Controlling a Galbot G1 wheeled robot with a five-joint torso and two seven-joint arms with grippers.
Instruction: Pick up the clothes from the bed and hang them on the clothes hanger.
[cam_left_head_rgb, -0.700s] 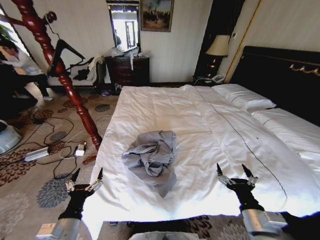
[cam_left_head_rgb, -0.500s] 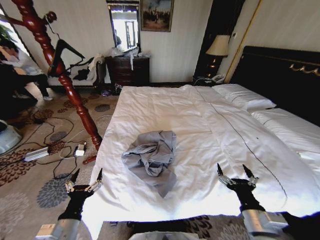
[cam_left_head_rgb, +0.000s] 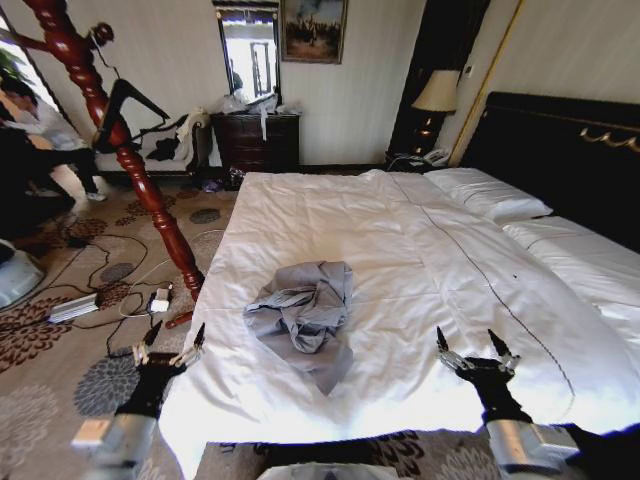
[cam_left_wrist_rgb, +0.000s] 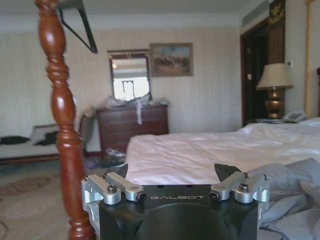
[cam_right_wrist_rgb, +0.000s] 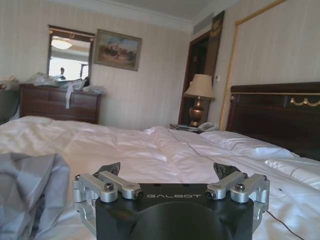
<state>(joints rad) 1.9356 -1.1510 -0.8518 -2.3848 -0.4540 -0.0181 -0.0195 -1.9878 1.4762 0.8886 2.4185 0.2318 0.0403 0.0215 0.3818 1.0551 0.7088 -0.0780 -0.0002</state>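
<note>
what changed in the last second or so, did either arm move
The left gripper has shifted slightly forward and up at the bed's near left corner, open and empty. The right gripper barely moved, open too. The grey-blue shirt lies crumpled on the duvet as before, untouched.

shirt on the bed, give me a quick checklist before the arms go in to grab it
1. Shirt reachable: ok, it lies crumpled on the white duvet near the foot of the bed, between the two arms.
2. Left gripper open: ok, fingers spread, at the bed's left edge, apart from the shirt.
3. Right gripper open: ok, over the duvet, holding nothing.
4. Nothing lying on the shirt: ok.
5. Clothes hanger ready: ok, it hangs empty on the wooden coat stand.
6. Collar or shoulders findable: cannot tell, the fabric is bunched.
</note>
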